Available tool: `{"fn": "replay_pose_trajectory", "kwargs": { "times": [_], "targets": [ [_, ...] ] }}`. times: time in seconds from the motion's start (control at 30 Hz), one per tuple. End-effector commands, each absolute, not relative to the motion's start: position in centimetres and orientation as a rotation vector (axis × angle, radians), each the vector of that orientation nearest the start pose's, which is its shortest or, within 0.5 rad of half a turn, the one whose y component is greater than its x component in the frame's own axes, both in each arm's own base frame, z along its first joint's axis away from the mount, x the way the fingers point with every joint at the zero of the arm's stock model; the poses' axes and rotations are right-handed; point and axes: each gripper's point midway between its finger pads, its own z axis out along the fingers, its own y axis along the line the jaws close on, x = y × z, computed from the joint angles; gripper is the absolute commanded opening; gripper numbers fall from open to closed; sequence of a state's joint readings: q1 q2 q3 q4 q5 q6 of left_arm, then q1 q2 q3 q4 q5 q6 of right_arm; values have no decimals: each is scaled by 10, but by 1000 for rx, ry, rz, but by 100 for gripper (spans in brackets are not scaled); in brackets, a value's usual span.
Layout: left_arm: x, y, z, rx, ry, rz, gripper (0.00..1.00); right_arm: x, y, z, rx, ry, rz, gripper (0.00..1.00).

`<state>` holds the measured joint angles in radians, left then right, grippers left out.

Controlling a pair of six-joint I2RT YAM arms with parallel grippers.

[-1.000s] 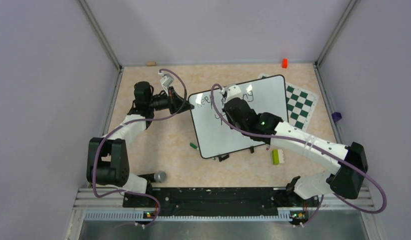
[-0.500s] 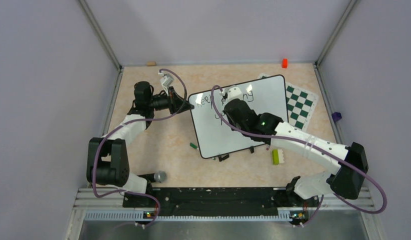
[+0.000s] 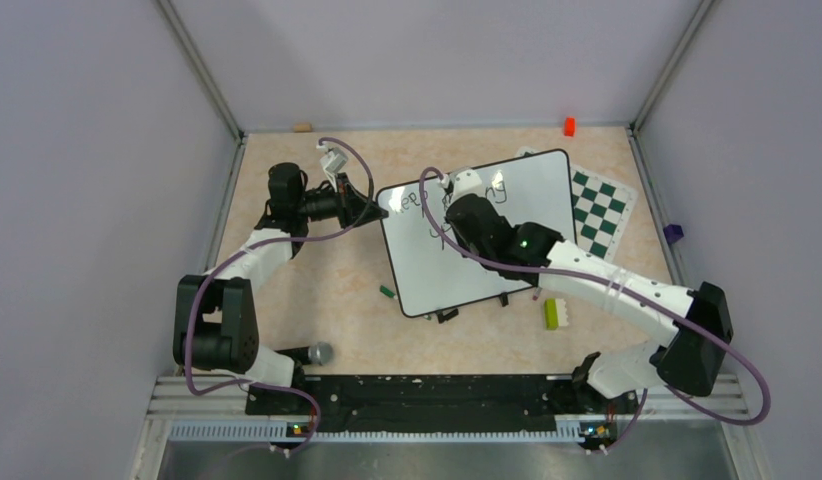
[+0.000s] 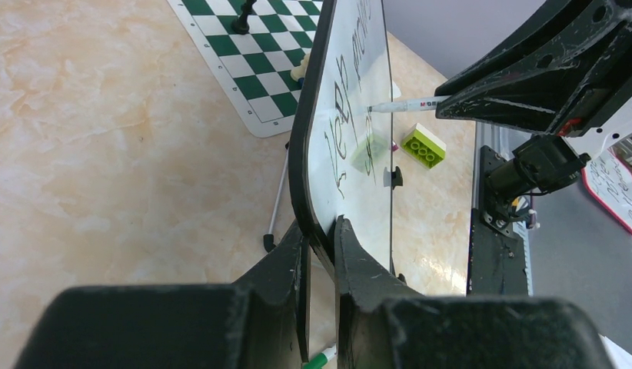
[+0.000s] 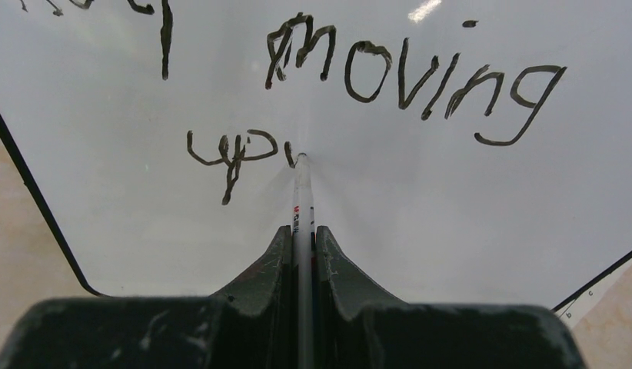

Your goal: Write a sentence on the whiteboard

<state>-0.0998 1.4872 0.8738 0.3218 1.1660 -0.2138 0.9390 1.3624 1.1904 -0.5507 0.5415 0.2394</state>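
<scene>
Whiteboard (image 3: 432, 275) stands tilted on its feet at mid-table, and a chess mat (image 3: 602, 210) lies behind its right edge. My left gripper (image 4: 322, 231) is pinched narrow on the board's left rim, with 1 finger on each face. My right gripper (image 5: 303, 231) is clamped on a white marker (image 5: 301, 196), whose tip touches the board face. I read the sentence (image 5: 359, 65) in 2 lines. The upper line has "moving" with the end of another word to its left. Below it is "up" plus 1 short stroke, right at the marker tip. A green brick (image 3: 551, 313) lies on the table just beside the board's near right corner.
</scene>
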Motion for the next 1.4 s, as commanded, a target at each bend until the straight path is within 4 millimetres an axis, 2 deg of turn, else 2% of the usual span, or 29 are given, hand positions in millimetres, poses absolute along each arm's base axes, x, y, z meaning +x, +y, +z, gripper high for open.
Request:
{"fn": "replay_pose_trajectory", "kwargs": {
  "times": [0.0, 0.23, 0.83, 0.97, 1.37],
  "targets": [
    [293, -217, 173, 883, 1733, -1410, 13, 304, 240, 234, -406, 2049, 10, 0],
    [293, -217, 173, 883, 1734, -1410, 13, 308, 240, 237, -405, 2043, 13, 0],
    [293, -217, 173, 883, 1734, -1409, 13, 278, 229, 205, -463, 2156, 63, 0],
    [293, -217, 174, 885, 1732, -1407, 13, 279, 227, 204, -454, 2155, 44, 0],
    [293, -217, 172, 885, 1739, -1407, 13, 301, 229, 222, -421, 2106, 19, 0]
  ]
}}
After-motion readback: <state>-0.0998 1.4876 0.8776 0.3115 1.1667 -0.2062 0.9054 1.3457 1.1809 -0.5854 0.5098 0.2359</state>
